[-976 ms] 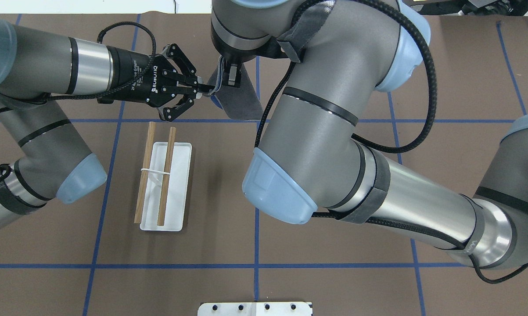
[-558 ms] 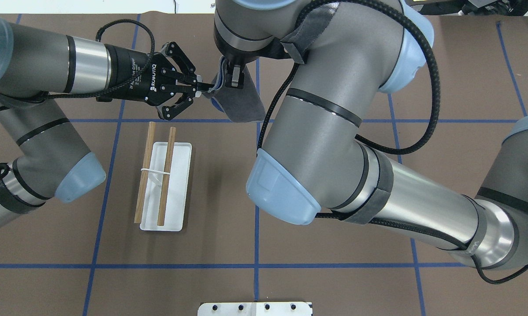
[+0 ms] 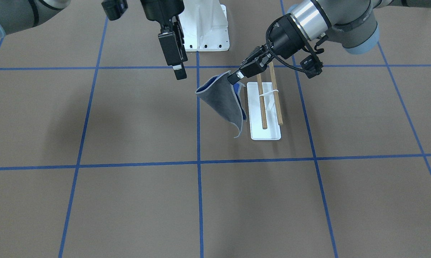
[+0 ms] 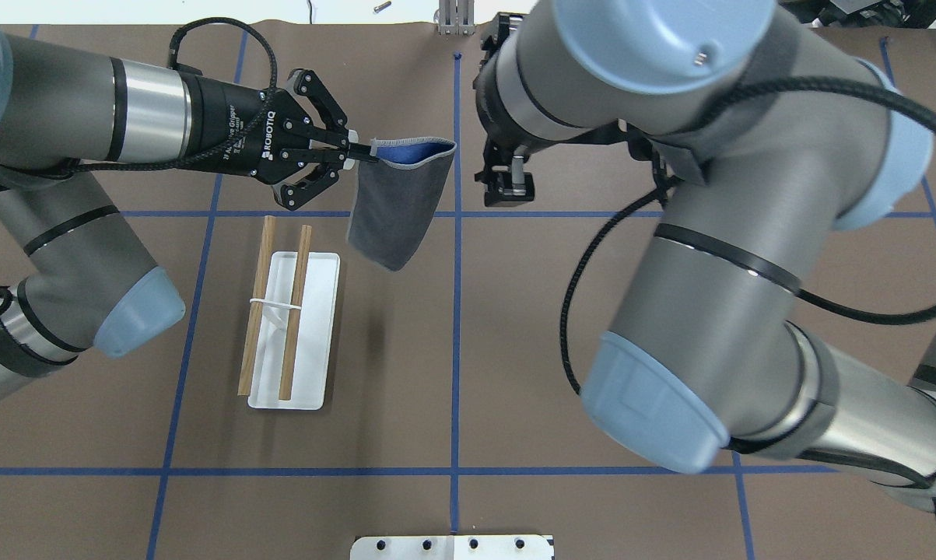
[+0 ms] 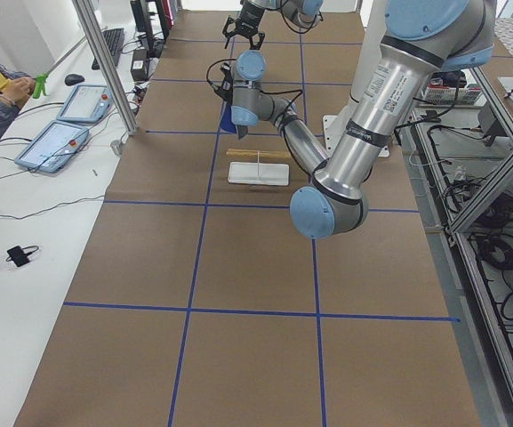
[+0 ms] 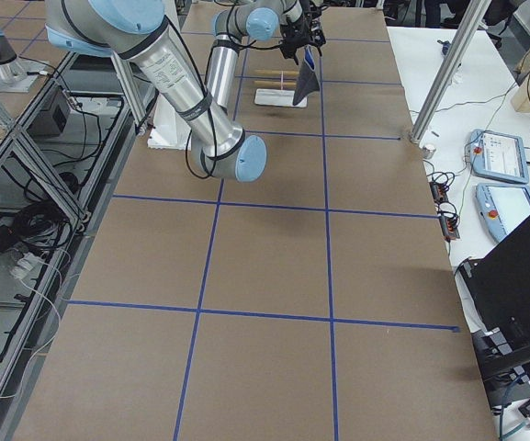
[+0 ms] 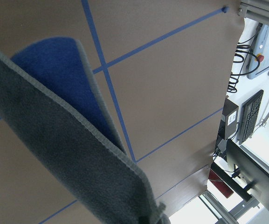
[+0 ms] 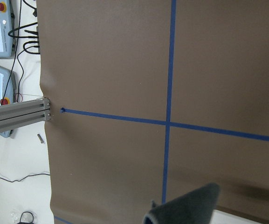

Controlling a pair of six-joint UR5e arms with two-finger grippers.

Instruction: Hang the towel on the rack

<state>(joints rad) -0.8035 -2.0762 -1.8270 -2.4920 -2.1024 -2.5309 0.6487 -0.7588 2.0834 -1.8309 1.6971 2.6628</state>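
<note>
Towel [image 4: 396, 206]: hangs in the air from one top corner, blue inner face showing — just beside the rack's far end, clear of both rods.
Left gripper [image 4: 361, 153]: fingers pressed together on that corner.
Rack [image 4: 312, 327]: stands on the brown table [image 4: 452, 389], nearer the robot than the towel.
Right gripper [image 4: 506, 185]: apart from the towel, across the blue tape line — fingers spread, holding nothing.
</note>
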